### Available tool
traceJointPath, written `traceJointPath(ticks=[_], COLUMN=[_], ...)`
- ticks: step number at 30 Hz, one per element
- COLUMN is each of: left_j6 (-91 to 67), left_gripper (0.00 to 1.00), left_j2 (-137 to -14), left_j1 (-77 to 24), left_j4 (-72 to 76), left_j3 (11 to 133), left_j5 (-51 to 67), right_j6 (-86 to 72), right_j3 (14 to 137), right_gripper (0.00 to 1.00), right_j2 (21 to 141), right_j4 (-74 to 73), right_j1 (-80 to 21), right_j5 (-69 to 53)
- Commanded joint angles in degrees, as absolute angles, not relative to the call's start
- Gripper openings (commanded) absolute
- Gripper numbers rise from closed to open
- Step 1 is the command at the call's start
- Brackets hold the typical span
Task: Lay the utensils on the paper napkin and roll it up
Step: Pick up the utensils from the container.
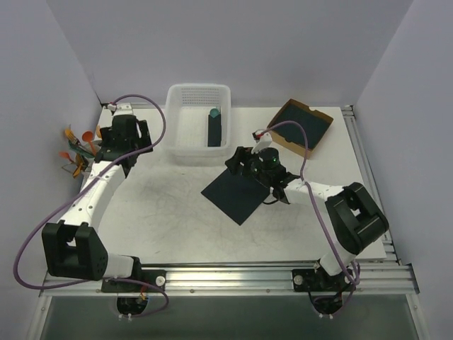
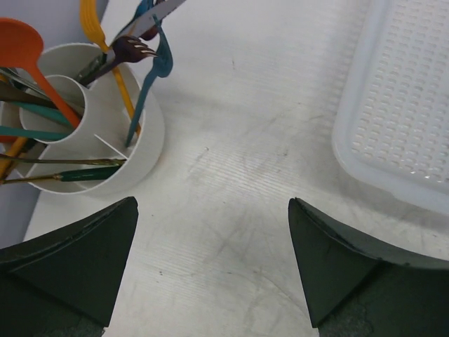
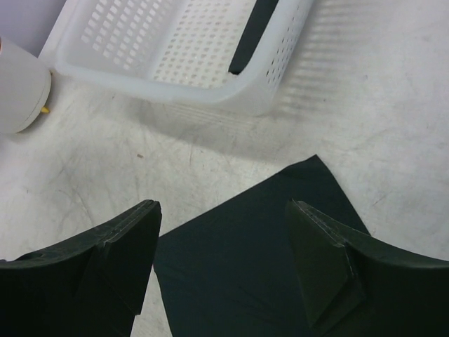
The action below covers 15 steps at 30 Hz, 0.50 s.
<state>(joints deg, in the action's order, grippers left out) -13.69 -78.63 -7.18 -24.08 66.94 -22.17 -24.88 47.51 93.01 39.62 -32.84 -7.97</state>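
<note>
Plainly flat, unrolled near-black paper napkin (image 1: 237, 195), left tool (image 2: 212, 207) wide, right tool (image 3: 223, 207) wide above it, both empty

- Table (image 1: 156, 212): white top, scuffed and scratched.
- paper napkin (image 1: 235, 197): flat, unrolled, set cornerwise at the centre (a single dark sheet).
- White perforated basket (image 1: 187, 117): far centre, apart from the napkin.
- Cardboard tray (image 1: 303, 105): far right, holding dark sheets (image 1: 306, 127).
- White utensil holder (image 2: 140, 151): far left, near the basket.
</note>
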Motion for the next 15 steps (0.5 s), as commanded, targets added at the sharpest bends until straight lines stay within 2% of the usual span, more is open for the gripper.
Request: traceJointPath(ticks=[1,7,11,13,15], left_j6=[-5.98,-0.09,3.43,3.6,3.69], left_gripper=[0.97,1.0,0.86,0.75,0.74], left_j2=[-78.04,-87.51,-94.29,-96.58,-97.12], left_j1=[-7.03,-6.5,-6.59,-6.5,-6.59], left_j4=[-14.33,-11.43,-14.14,-15.9,-15.91], left_j3=[66.88,72.68,77.86,80.06,79.9], left_j5=[-29.08,-36.83,-37.26,-38.23,-38.58], right_j6=[-27.15,-30.49,-31.99,-32.43,-32.61], right_j3=[42.99,39.2,39.02,39.29,39.46], right_gripper=[0.72,0.69,0.69,0.69,0.69], right_j2=[93.25,94.48,94.92,95.36,95.71], right_j4=[53.16,60.55,61.0,60.65,60.64], right_j1=[-33.75,-33.93,-33.84,-33.84,-33.75], right_j5=[-7.82,-7.03,-6.85,-7.21,-7.29])
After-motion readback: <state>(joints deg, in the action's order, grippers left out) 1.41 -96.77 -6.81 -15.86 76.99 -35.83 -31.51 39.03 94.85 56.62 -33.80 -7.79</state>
